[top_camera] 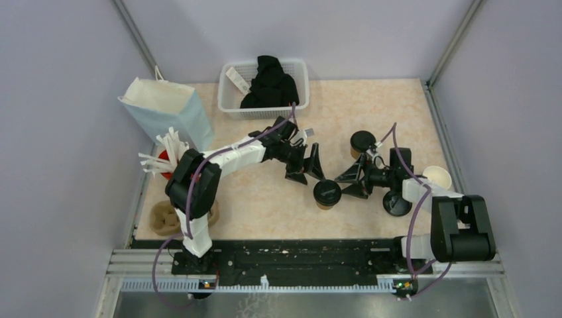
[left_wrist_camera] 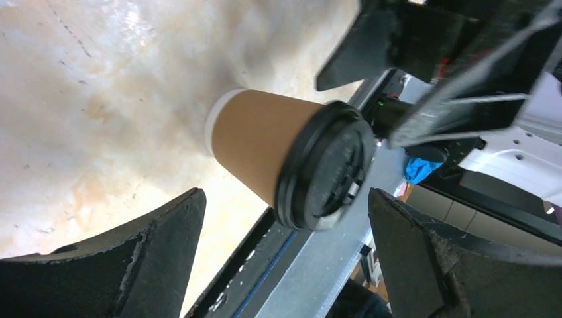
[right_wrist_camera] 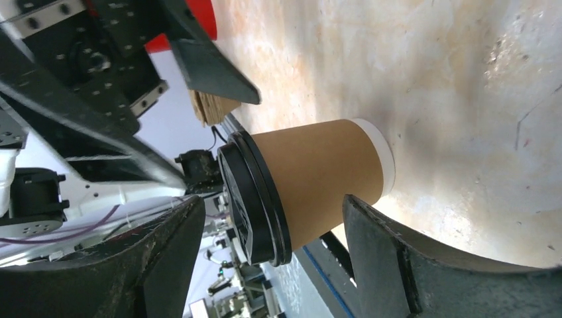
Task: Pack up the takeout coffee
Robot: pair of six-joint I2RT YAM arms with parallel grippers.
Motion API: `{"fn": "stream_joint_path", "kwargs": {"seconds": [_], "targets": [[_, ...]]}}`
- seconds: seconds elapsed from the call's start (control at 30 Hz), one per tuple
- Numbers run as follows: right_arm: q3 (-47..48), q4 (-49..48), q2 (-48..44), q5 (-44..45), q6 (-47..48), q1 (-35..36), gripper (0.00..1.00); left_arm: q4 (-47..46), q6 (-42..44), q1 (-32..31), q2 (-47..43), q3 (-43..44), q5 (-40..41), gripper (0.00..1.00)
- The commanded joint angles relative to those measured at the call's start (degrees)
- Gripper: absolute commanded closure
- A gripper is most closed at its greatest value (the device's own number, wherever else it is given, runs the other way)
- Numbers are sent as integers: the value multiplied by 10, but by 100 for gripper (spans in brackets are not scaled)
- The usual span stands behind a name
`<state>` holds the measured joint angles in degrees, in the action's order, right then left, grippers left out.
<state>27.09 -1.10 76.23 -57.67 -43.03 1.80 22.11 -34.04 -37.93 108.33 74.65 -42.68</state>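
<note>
- At the centre of the top view, toward the lower edge of the tabletop [top_camera: 265,205], the coffee [top_camera: 327,193] stands upright and capped, touching nothing but the surface.
- We see the left fingers [top_camera: 314,163] spread wide just up-left of it and the right fingers [top_camera: 351,175] spread wide just to its right. Neither pair holds anything, and both wrist views show the cup ahead of the tips, not between them.
- We judge that both arms point at this one cup so that one can take it by the brown wall below the cap. Which arm is meant to, we cannot tell.
- With two pairs of fingers this near one cup, a closing move by either could meet the other.
- Open room lies left of the cup. Bare tabletop runs toward the carrier [top_camera: 162,218] at lower left and the bag [top_camera: 169,109] at upper left, which we take as the likely packing places.
- Right of the cup it is crowded, with a loose lid [top_camera: 397,204], an open cup [top_camera: 437,177] and a second cup [top_camera: 362,141].
- Since the coffee sits near the lower edge, we think a nudge that way could tip it off.
</note>
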Motion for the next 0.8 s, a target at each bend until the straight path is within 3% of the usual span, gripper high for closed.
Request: {"fn": "stream_joint_path", "kwargs": {"seconds": [0.0,0.17,0.5,0.77], "targets": [[7,7,14,-28,40,10,23,-1,7,-4,-82,-32,-4,2],[3,-42,45,-44,27,10,23,-70,-30,-23,-109,-107,-44,2],[1,-73,74,-60,25,10,28,-110,-32,-37,-68,-122,-59,5],[-50,-162,102,-33,-22,9,31,-95,-21,-38,-36,-145,7,10]]}}
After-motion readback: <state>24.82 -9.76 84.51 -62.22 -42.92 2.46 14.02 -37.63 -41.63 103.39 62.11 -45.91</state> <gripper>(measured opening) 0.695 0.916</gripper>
